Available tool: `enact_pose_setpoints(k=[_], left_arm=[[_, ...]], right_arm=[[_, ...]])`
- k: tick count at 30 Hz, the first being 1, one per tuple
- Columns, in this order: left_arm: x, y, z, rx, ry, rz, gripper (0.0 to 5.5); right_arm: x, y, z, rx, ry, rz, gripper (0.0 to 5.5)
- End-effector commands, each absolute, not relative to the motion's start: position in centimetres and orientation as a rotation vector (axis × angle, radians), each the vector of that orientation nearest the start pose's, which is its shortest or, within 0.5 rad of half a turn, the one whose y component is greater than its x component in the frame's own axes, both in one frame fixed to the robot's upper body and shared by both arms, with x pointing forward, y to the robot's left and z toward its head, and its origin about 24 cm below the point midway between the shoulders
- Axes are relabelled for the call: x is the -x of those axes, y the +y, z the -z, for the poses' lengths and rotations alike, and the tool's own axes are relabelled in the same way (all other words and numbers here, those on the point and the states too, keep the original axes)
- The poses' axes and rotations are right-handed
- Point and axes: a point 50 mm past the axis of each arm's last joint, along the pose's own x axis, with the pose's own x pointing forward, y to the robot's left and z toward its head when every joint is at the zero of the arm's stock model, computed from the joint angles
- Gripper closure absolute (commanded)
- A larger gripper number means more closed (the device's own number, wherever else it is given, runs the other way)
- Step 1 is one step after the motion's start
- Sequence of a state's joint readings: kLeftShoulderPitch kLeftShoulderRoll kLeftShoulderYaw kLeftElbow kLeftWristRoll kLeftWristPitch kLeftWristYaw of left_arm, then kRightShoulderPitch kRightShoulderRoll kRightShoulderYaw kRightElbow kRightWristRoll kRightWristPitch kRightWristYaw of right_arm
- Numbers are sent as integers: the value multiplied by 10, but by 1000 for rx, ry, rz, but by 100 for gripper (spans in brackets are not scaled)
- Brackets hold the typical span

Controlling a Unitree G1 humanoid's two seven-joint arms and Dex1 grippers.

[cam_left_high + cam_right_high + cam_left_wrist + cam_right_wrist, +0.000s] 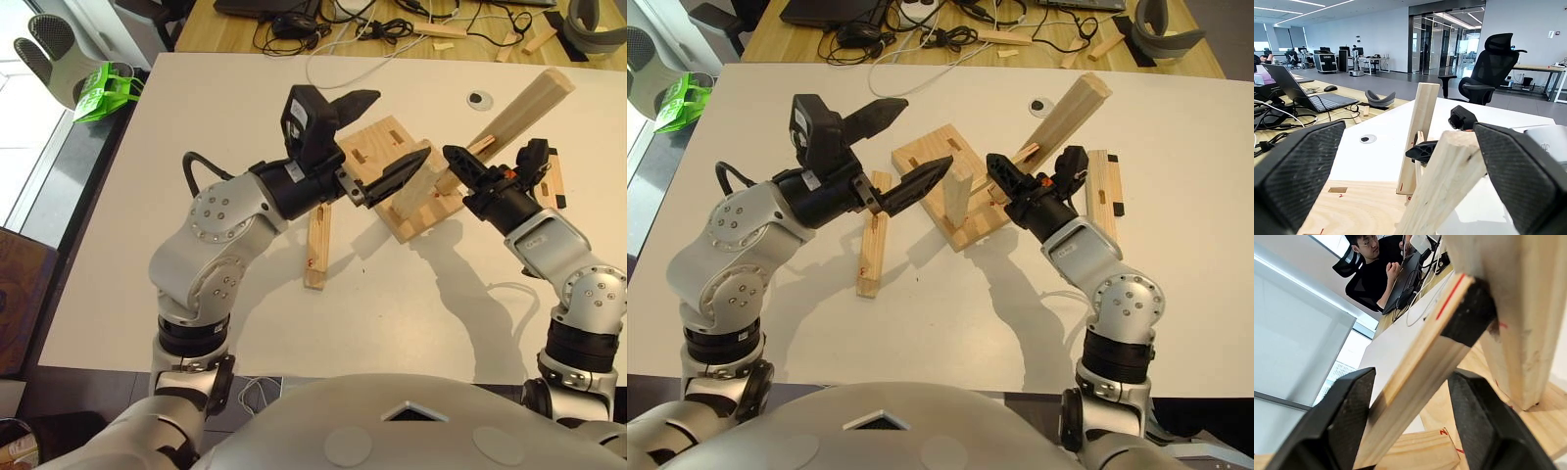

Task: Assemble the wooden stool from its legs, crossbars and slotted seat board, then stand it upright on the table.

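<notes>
The slotted seat board (377,147) lies flat mid-table. A short leg (413,186) stands in it, and a longer leg (519,108) leans up toward the far right. My left gripper (403,122) is open, its wide fingers (1298,171) on either side of the short leg (1444,191) without touching it. My right gripper (1034,157) is shut on a thin crossbar (1415,367), whose dark end sits against the longer leg (1533,308) just above the board (1420,450).
One loose wooden bar (316,245) lies left of the board, and another (1100,186) lies to its right beside my right arm. A round cable grommet (480,99) sits further back. A wooden desk (245,29) with cables borders the far edge.
</notes>
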State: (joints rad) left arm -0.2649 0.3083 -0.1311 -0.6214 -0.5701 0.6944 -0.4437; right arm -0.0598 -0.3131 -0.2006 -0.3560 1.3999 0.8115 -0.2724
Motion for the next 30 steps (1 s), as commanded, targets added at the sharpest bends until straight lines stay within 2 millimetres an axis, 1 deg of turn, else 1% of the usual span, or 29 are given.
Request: enact_pose_setpoints(k=[1,3,13,14,17,20,23,26,28,30], left_arm=[[-234,89,-173,50,-97,966,65],[-235,89,-172,50,-98,958,65],[-238,92,-171,40,-107,902,65],[-239,92,-171,39,-108,899,65],[-239,92,-170,34,-109,895,65],[-239,92,-169,28,-108,895,65],[-241,91,-170,20,-116,886,65],[-242,91,-170,10,-124,872,65],[-243,91,-171,6,-131,856,65],[-244,92,-171,4,-137,844,65]], right_arm=[[-236,-175,-102,-799,426,-312,284],[-235,-174,-101,-791,432,-316,284],[-215,-186,-94,-552,484,-411,284],[-212,-186,-93,-519,494,-435,284],[-199,-181,-97,-390,519,-587,284],[-197,-180,-101,-331,527,-661,284],[-198,-182,-88,-271,603,-625,284],[-196,-183,-76,-273,673,-583,284],[-197,-185,-73,-302,690,-551,284],[-198,-185,-75,-336,678,-547,253]])
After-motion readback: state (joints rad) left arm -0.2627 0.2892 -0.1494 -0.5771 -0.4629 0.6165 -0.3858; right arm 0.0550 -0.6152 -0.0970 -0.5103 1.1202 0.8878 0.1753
